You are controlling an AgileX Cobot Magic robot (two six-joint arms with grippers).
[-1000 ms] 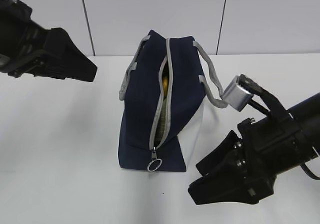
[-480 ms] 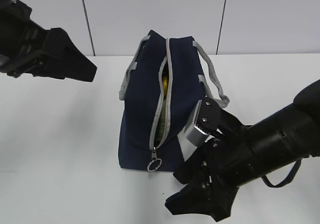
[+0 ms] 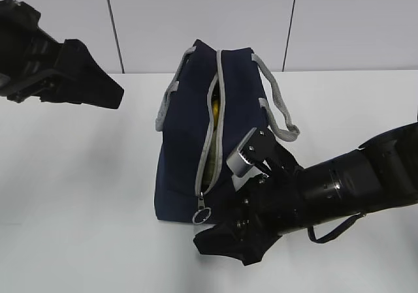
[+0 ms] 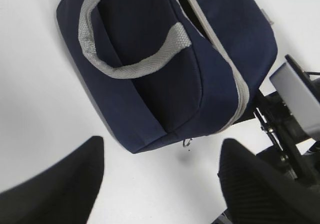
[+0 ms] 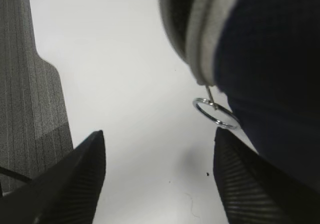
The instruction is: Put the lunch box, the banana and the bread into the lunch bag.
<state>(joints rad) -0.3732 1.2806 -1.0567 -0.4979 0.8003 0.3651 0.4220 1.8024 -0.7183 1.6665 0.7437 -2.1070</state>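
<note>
The lunch bag (image 3: 212, 136) sits mid-table (image 3: 78, 195), zipper partly open, a sliver of yellow inside. The right gripper (image 5: 157, 184), fingers spread and empty, hangs beside the ring pull (image 5: 215, 113). The left gripper (image 4: 160, 184) hovers open, empty.

Close view from the right gripper (image 5: 159, 181), its two dark fingers (image 5: 70, 181) spread wide over a white table (image 5: 115, 59). Between them, nearer the right finger, the navy bag's (image 5: 270, 59) ring pull (image 5: 216, 112) hangs, seemingly untouched
</note>
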